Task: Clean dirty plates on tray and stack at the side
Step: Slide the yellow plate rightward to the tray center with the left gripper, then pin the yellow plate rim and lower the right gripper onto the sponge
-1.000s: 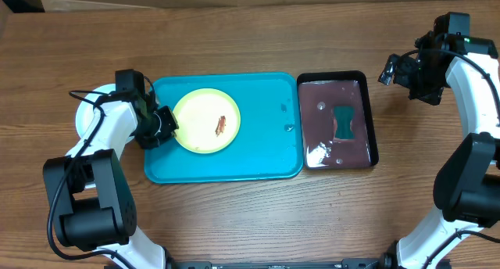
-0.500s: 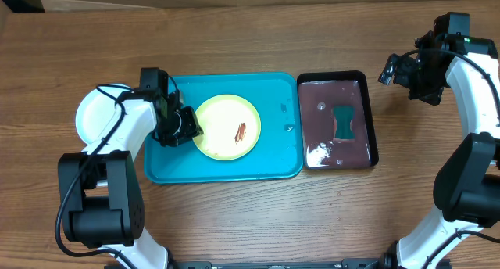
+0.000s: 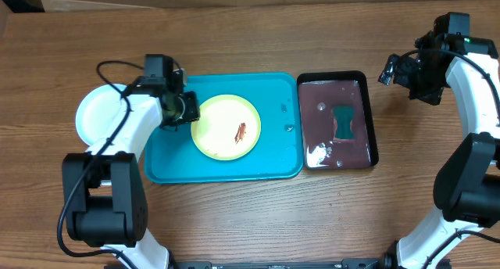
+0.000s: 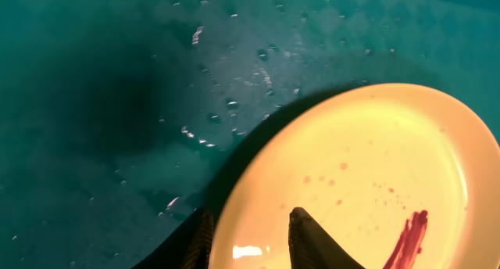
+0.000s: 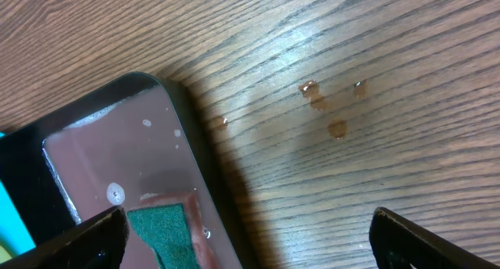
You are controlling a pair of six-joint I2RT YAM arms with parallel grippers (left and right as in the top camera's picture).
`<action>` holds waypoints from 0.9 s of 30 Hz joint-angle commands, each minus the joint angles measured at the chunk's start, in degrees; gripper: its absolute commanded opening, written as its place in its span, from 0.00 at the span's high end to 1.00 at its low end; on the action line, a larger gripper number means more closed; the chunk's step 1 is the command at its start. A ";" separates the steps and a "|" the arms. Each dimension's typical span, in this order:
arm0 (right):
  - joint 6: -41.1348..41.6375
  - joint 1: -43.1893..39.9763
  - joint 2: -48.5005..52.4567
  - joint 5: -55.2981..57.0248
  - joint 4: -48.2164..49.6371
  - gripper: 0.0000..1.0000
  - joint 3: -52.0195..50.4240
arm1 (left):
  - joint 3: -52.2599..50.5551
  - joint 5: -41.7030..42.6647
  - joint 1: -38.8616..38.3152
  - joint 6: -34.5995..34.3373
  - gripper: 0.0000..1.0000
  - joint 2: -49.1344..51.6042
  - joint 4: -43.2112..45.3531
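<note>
A yellow-green plate (image 3: 226,127) with a reddish smear (image 3: 241,132) lies in the middle of the turquoise tray (image 3: 266,163). My left gripper (image 3: 183,109) hangs at the plate's left rim. In the left wrist view the left gripper (image 4: 251,213) stands open astride the plate (image 4: 367,167): one finger is over it and one is outside the rim. A white plate (image 3: 98,116) rests on the table left of the tray. My right gripper (image 3: 398,69) is wide open above the table to the right; the right wrist view shows the right gripper (image 5: 248,218) empty.
A black tray (image 3: 371,116) of brownish liquid with a green sponge (image 3: 344,122) in it stands right of the turquoise tray. Water drops (image 4: 234,105) lie on the tray floor, and a few droplets (image 5: 328,105) wet the wood.
The left gripper slid the yellow-green plate right toward the tray's middle, then opened and drew back along its left rim. The right arm has not moved.
</note>
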 commanded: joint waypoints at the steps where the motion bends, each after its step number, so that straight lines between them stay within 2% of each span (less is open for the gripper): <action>1: 0.20 -0.11 -0.90 0.17 0.13 0.00 0.52 | 0.15 -6.58 -2.73 2.08 0.67 0.68 0.79; 8: 0.20 -0.11 -0.90 0.17 0.13 0.00 0.52 | 0.15 -14.21 -3.93 2.08 0.66 0.72 0.76; 15: 0.20 -0.11 -0.90 0.17 0.13 0.00 0.52 | -0.42 -10.60 -4.35 2.14 0.67 0.74 0.70; 23: 0.20 -0.11 -0.90 0.17 0.13 0.00 0.52 | -1.25 -11.23 -4.52 2.34 0.66 3.30 0.83; 25: 0.20 -0.11 -0.90 0.17 0.13 0.00 0.52 | -1.25 -11.78 -4.55 2.34 0.69 3.61 0.83; 26: 0.20 -0.11 -0.90 0.17 0.13 0.00 0.52 | -1.25 -11.76 -4.55 2.34 0.77 3.61 0.83; 27: 0.20 -0.11 -0.90 0.17 0.13 0.00 0.52 | -1.22 -11.54 -4.55 2.32 0.79 3.61 0.79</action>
